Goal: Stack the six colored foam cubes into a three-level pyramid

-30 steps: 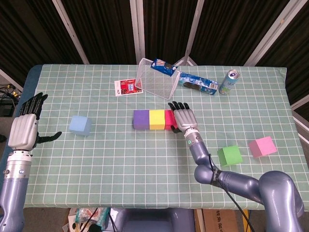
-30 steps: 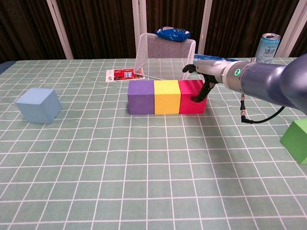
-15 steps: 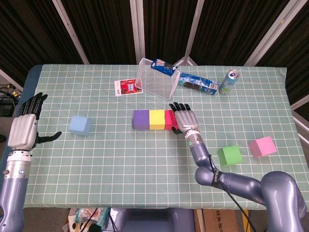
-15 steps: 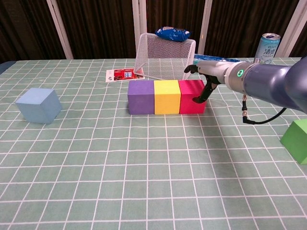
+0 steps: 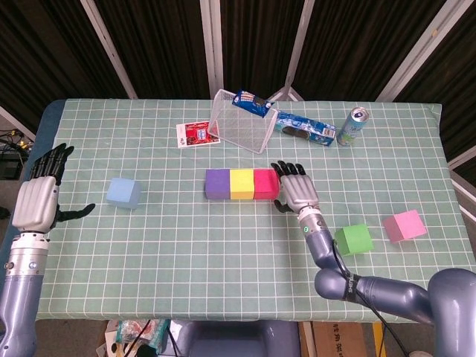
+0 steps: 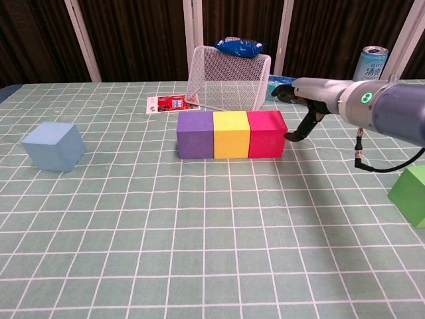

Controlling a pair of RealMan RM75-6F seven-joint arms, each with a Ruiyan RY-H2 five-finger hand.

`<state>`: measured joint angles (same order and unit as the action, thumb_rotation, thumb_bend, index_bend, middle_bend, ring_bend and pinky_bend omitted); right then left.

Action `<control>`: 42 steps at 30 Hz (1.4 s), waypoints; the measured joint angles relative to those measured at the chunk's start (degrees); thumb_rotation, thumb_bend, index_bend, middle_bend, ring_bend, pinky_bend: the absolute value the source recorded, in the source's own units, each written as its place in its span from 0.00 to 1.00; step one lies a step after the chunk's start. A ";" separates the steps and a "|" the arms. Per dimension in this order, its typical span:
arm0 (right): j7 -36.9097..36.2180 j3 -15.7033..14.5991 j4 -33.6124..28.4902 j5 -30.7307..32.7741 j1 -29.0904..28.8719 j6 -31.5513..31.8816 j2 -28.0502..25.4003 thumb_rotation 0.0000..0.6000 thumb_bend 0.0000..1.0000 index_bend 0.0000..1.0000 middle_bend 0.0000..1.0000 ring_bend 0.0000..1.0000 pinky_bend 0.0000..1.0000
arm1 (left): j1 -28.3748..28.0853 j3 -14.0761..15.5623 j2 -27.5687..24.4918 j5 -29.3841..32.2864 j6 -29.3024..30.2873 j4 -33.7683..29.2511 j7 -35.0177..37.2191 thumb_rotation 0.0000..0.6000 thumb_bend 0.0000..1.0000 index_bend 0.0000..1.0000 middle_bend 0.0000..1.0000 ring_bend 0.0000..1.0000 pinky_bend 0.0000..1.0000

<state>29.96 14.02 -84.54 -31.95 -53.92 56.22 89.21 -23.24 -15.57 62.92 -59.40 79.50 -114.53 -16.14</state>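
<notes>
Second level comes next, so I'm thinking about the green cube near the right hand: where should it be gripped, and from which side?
Probably from above, thumb and fingers on two opposite side faces of the green cube. It sits flat and alone on the table, sides free, and the right hand is open nearby.

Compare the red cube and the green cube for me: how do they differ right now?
The red cube sits at the right end of a row, flush against the yellow cube; the green cube stands alone, nearer the table's front right. The right hand is beside the red cube, holding nothing; the green cube has no hand by it. Both rest on the table, unstacked, and look alike in size.
</notes>
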 measured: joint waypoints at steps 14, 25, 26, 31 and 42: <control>-1.66 -3.05 -13.13 -8.74 8.09 10.58 -10.95 1.00 0.38 0.00 0.00 0.00 0.00 | 0.15 0.49 0.32 -0.45 -0.29 1.05 0.34 1.00 0.05 0.00 0.00 0.00 0.04; -11.48 -7.91 -19.22 -18.10 18.87 16.29 -20.61 1.00 0.38 0.00 0.00 0.00 0.00 | 1.66 2.48 0.77 -2.96 1.13 1.56 0.09 1.00 0.05 0.00 0.00 0.00 0.04; -12.31 -8.11 -19.40 -18.72 19.42 16.38 -21.04 1.00 0.38 0.00 0.00 0.00 0.00 | 1.87 2.63 0.77 -2.92 1.20 1.71 0.14 1.00 0.05 0.00 0.00 0.00 0.04; -14.13 -9.16 -20.34 -22.46 21.99 17.37 -23.35 1.00 0.38 0.00 0.00 0.00 0.00 | 3.07 3.19 0.48 -3.55 2.00 1.84 1.29 1.00 0.05 0.00 0.00 0.00 0.04; -14.84 -14.25 -20.50 -30.47 29.10 22.35 -24.75 1.00 0.38 0.00 0.00 0.00 0.00 | 5.66 5.23 -0.30 -6.42 3.01 3.10 3.90 1.00 0.05 0.00 0.00 0.00 0.04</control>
<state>15.12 -0.23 -105.04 -62.41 -24.82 78.57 64.46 -17.59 -10.34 62.62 -65.81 82.51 -111.44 -12.24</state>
